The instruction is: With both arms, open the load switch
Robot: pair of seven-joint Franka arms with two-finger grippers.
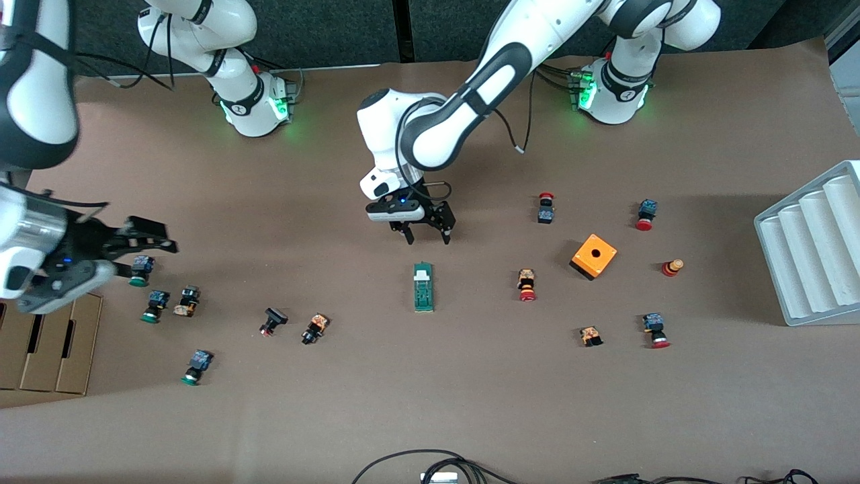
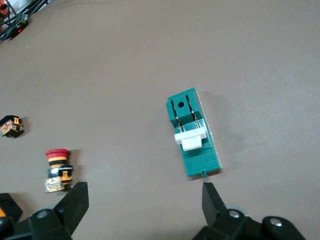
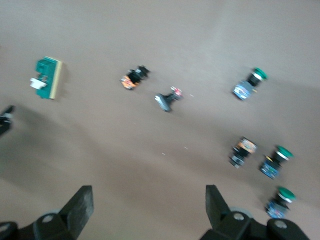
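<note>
The load switch (image 1: 423, 288) is a slim dark-green block lying flat in the middle of the table, with its white piece at the end toward the robots' bases. In the left wrist view the load switch (image 2: 192, 132) shows a white tab across its top. My left gripper (image 1: 426, 236) hangs open over bare table just off the switch's white end, with nothing between its fingers (image 2: 77, 200). My right gripper (image 1: 151, 259) is open and empty over a green-capped button (image 1: 140, 269) at the right arm's end of the table. Its wrist view shows the switch (image 3: 47, 78) some way off.
Small red- and green-capped buttons are scattered to both sides of the switch. An orange cube with a hole (image 1: 594, 256) sits toward the left arm's end, near a white ribbed tray (image 1: 813, 245). A cardboard box (image 1: 47, 343) lies below the right gripper. Cables (image 1: 430, 464) lie at the near edge.
</note>
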